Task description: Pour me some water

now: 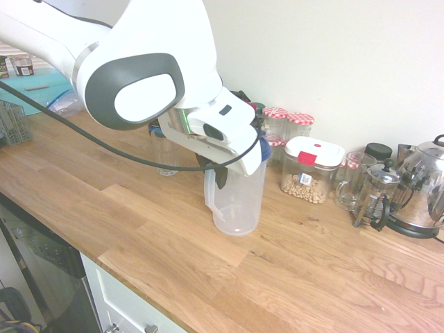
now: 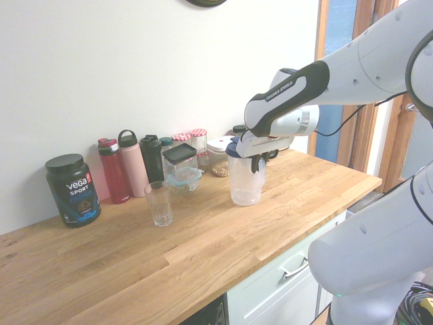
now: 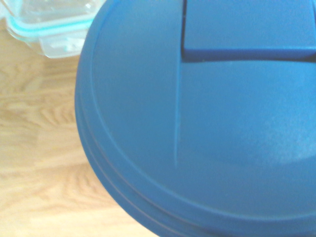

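The white arm's tool (image 2: 258,161) is clamped shut on the handle of the translucent plastic jug with a blue lid (image 2: 245,179), at the jug's top edge. The jug stands upright on the pale wooden surface (image 2: 203,250), near its middle in the second exterior view, and looks nearly empty. From the first exterior view the tool (image 1: 220,173) sits at the jug's (image 1: 236,201) ten o'clock, dark fingers against the white handle loop.

The clear empty drinking glass (image 2: 160,203) stands well apart from the jug, at its nine o'clock in the second exterior view. Behind it, along the wall, are a black protein tub (image 2: 73,189), a red bottle (image 2: 114,171), a pink bottle (image 2: 132,164), a black bottle (image 2: 152,158) and a clear box with a black lid (image 2: 181,166).

In the wrist view the round blue lid (image 3: 197,128) fills most of the frame, with a teal-rimmed clear container (image 3: 54,24) at its ten o'clock
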Tool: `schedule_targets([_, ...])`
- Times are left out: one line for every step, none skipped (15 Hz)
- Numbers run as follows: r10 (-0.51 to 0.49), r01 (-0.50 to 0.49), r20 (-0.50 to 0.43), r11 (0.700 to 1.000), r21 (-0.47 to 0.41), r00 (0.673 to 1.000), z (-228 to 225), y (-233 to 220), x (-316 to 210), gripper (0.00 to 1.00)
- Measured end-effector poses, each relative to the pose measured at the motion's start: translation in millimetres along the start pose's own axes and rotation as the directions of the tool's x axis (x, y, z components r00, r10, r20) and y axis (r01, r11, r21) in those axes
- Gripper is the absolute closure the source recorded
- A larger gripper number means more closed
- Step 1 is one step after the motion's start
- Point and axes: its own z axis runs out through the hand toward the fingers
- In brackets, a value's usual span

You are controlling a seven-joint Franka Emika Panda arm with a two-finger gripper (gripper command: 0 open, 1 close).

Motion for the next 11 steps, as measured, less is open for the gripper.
schedule_targets([-0.003, 0.003, -0.002, 1.000, -0.007, 1.000, 1, 0, 2, 0.00])
schedule_targets([-0.005, 0.005, -0.004, 1.000, -0.011, 1.000, 1, 0, 3, 0.00])
schedule_targets([-0.006, 0.006, -0.004, 1.000, -0.013, 1.000, 1, 0, 4, 0.00])
schedule_targets([-0.007, 0.007, -0.003, 1.000, -0.015, 1.000, 1, 1, 4, 0.00])
schedule_targets([-0.009, 0.009, 0.004, 1.000, -0.021, 1.000, 1, 1, 3, 0.00])
schedule_targets([-0.018, 0.018, 0.019, 0.999, -0.040, 1.000, 0, 2, 1, 0.00])
schedule_targets([-0.026, 0.029, 0.043, 0.997, -0.065, 0.999, -2, 4, -2, 0.00])
schedule_targets([-0.038, 0.045, 0.072, 0.994, -0.096, 0.997, -8, 7, -7, 0.00])
schedule_targets([-0.048, 0.061, 0.099, 0.990, -0.126, 0.994, -18, 9, -12, 0.00])
schedule_targets([-0.057, 0.074, 0.118, 0.987, -0.146, 0.991, -34, 10, -18, 0.00])
schedule_targets([-0.075, 0.099, 0.146, 0.982, -0.162, 0.986, -53, 12, -26, 0.00])
